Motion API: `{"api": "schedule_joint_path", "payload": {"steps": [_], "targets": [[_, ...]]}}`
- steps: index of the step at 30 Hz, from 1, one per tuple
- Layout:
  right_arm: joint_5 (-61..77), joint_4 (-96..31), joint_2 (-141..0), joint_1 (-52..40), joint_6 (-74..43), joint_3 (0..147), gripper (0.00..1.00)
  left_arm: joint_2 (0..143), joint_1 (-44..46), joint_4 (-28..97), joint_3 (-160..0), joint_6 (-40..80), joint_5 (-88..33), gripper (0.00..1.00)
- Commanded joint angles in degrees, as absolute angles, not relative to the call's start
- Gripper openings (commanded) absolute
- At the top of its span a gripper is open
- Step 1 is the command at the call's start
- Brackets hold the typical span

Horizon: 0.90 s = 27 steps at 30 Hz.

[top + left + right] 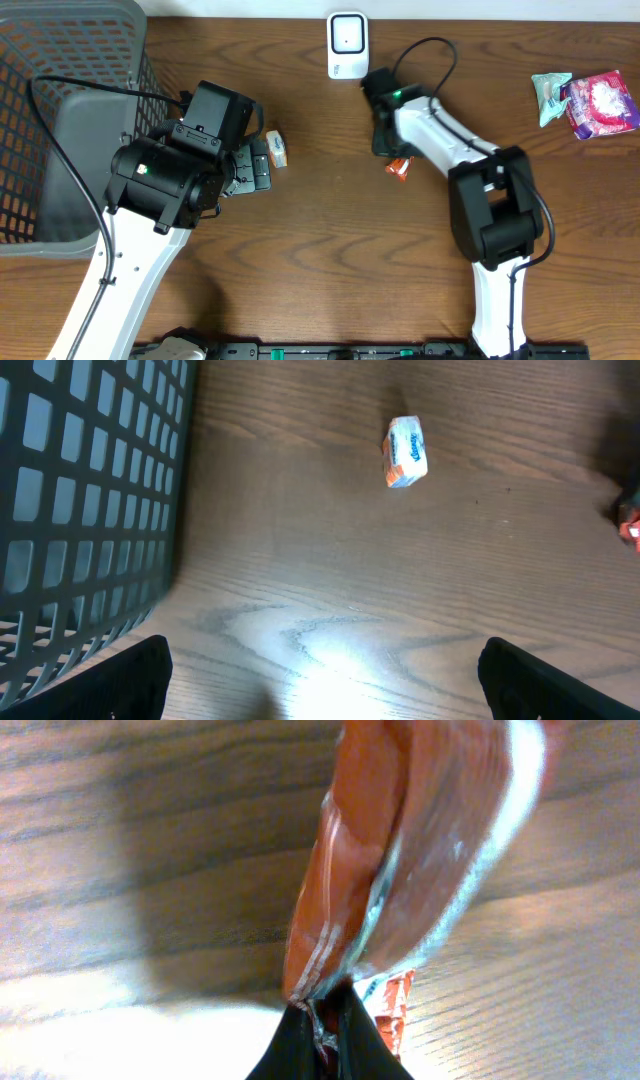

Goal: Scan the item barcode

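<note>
My right gripper (392,155) is shut on the edge of an orange foil packet (400,870); its black fingertips (300,1040) pinch the crimped seam. In the overhead view the packet (399,168) shows as a small orange bit just below the gripper, at table centre. A white barcode scanner (347,45) stands at the table's far edge, above the right arm. My left gripper (320,680) is open over bare wood, its black fingers (120,680) wide apart with nothing between them. A small white and orange pack (406,452) lies ahead of it, also visible as the pack (275,148) beside the left gripper.
A grey mesh basket (60,110) fills the far left; its wall (90,490) shows in the left wrist view. A teal packet (550,95) and a pink packet (603,103) lie at the far right.
</note>
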<state>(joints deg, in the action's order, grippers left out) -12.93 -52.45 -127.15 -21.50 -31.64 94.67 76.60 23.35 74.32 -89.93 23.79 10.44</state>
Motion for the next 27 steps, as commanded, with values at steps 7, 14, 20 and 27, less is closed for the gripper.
{"api": "schedule_joint_path", "payload": {"steps": [7,14,20,27], "targets": [[49.5,-56.6,-131.5,-14.7,-14.1,109.5,0.01,76.4,23.2,74.4,-90.2,23.9,10.5,0.98],[57.1,-57.7,-131.5,-10.3,-9.6,108.9,0.01,76.4,23.2,74.4,-90.2,23.9,10.5,0.98],[47.5,-55.9,-131.5,-9.5,-9.8,101.5,0.04,76.4,23.2,74.4,-90.2,23.9,10.5,0.98],[43.4,-51.4,-131.5,-14.9,-14.8,104.5,0.41,76.4,23.2,74.4,-90.2,23.9,10.5,0.98]]}}
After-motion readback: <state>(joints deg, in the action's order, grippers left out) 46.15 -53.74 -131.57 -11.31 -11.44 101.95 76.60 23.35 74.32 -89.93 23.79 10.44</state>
